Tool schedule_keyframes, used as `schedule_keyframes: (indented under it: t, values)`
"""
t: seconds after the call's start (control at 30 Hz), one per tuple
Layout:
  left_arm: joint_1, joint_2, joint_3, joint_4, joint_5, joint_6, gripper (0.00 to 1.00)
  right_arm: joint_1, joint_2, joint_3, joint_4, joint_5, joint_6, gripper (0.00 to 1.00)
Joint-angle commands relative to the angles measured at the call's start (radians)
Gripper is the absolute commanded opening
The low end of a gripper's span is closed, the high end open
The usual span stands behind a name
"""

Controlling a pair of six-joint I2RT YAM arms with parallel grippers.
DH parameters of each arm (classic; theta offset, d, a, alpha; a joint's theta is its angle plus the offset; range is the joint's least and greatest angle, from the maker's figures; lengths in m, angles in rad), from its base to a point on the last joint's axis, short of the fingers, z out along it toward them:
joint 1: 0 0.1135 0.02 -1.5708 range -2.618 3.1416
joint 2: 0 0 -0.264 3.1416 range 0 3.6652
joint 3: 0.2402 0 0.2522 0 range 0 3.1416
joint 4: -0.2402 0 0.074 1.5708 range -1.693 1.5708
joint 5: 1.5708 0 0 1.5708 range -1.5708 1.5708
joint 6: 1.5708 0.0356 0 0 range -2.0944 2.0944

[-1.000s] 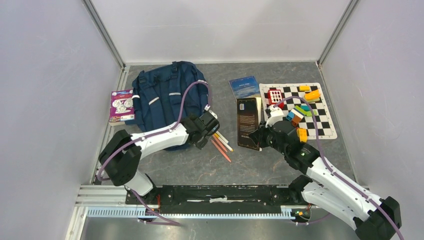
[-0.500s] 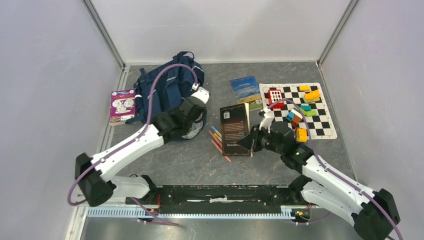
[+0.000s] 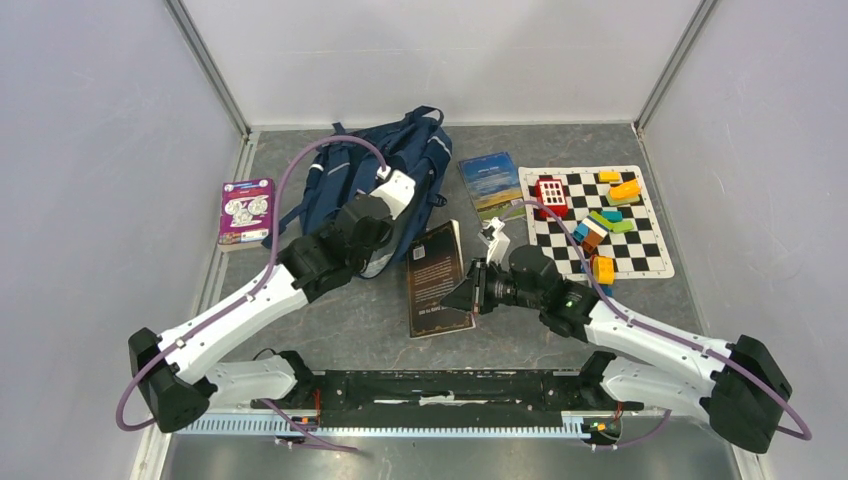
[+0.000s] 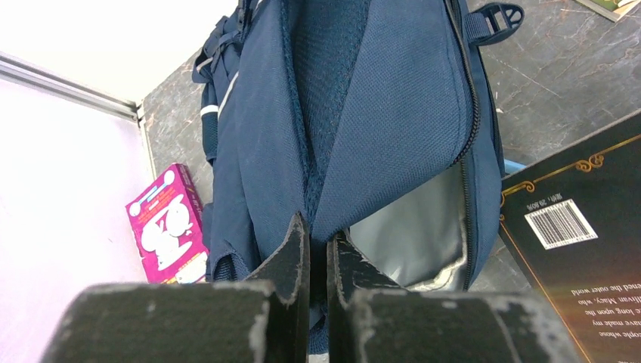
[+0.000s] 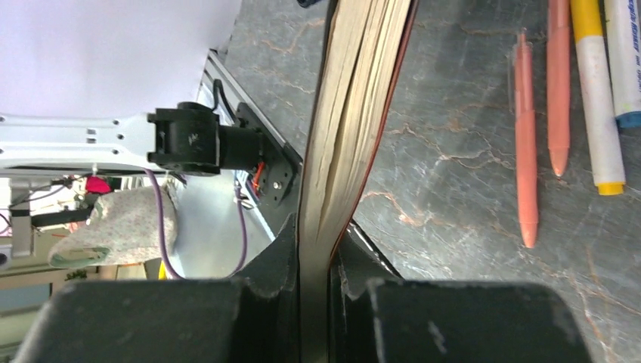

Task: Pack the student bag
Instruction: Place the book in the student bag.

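Observation:
The student bag (image 3: pixel 425 150) is a navy-blue backpack lying at the back of the table, left of centre. Its near end is unzipped and shows grey lining (image 4: pixel 412 238). My left gripper (image 3: pixel 372 252) (image 4: pixel 317 242) is shut on a fold of the bag's blue fabric (image 4: pixel 378 113) at the edge of that opening. My right gripper (image 3: pixel 476 290) (image 5: pixel 314 242) is shut on the edge of a dark-covered book (image 3: pixel 435 275) (image 5: pixel 355 91), which tilts up just right of the bag's opening. Orange and yellow pens (image 5: pixel 525 136) lie on the table beyond the book.
A pink box (image 3: pixel 245 212) lies left of the bag by the wall rail. A blue book (image 3: pixel 490 182) sits behind the dark one. A chequered mat (image 3: pixel 640 245) at the right carries several coloured blocks and a red piece (image 3: pixel 551 192).
My left gripper rose and closed on the bag's fabric. My right gripper carried the dark book leftward over the pens, towards the bag.

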Motion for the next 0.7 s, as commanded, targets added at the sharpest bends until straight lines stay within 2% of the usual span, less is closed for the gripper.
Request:
schedule_keyframes:
  t: [0.0,0.3,0.47,0.67]
  values:
    - [-0.006,-0.083,-0.045,0.23,0.02,0.034,0.02,0.027,-0.031,0.084,0.135,0.062,0.073,0.0]
    - [-0.006,-0.117,-0.1,0.265,0.059,0.023,0.02,0.093,-0.061,0.158,0.008,0.201,0.068,0.0]
    - [-0.006,-0.122,-0.118,0.262,0.077,0.004,0.02,0.093,-0.089,0.24,-0.179,0.271,0.001,0.0]
    - [-0.006,-0.123,-0.122,0.27,0.089,-0.01,0.02,0.094,-0.1,0.2,-0.113,0.21,0.038,0.0]
